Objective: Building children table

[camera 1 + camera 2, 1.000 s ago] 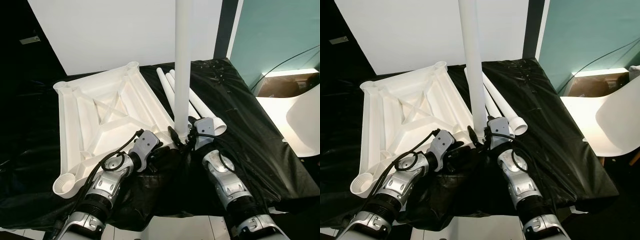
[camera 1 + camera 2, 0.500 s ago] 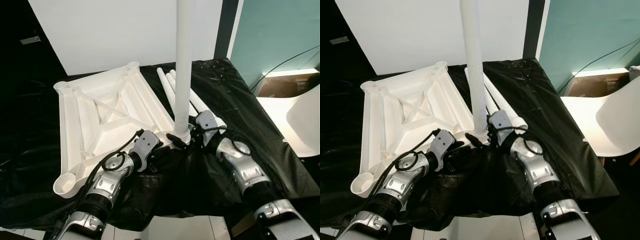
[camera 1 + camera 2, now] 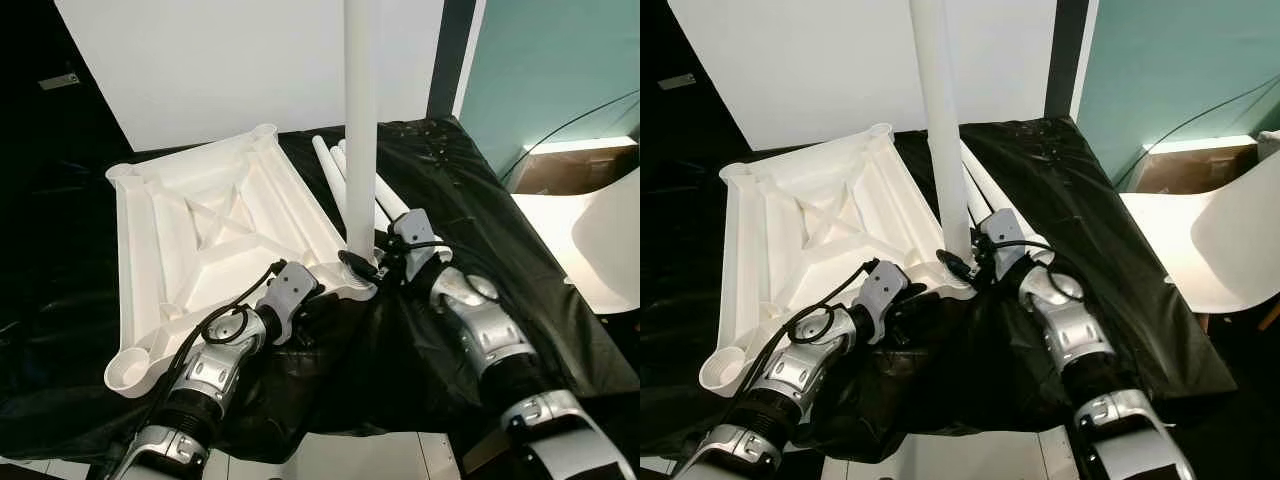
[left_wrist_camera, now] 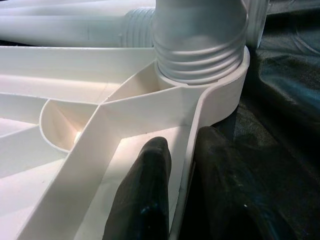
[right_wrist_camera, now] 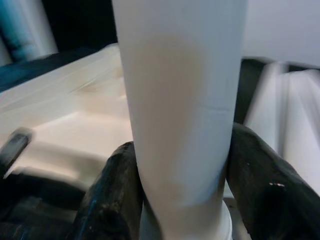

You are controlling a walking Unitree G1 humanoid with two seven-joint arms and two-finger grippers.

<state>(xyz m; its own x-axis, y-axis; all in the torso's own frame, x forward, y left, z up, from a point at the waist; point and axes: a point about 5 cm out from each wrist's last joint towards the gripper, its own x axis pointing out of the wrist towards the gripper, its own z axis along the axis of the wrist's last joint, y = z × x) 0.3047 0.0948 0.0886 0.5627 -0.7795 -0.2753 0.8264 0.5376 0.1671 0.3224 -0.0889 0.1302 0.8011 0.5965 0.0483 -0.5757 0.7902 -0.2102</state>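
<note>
The white table top (image 3: 200, 220) lies upside down on a black cloth, ribbed underside up. One white leg (image 3: 360, 130) stands upright in the threaded socket (image 4: 200, 65) at the near right corner. My right gripper (image 3: 368, 264) is shut on this leg just above the socket, one black finger (image 5: 115, 195) on each side of it. My left gripper (image 3: 318, 300) is shut on the table top's rim (image 4: 190, 150) beside that corner, with one finger (image 4: 145, 200) inside the rim and one outside. Spare white legs (image 3: 335, 165) lie behind the standing leg.
Open sockets sit at the other corners (image 3: 130, 372), (image 3: 125, 172), (image 3: 265, 130). A white panel (image 3: 220, 60) leans behind the table. A white chair (image 3: 610, 240) and a cardboard box (image 3: 560, 170) stand to the right, beyond the cloth's edge (image 3: 560, 290).
My right forearm has swung out to the right and its wrist has turned around the leg's base. The leg stays upright in the socket. My left gripper has kept its hold.
</note>
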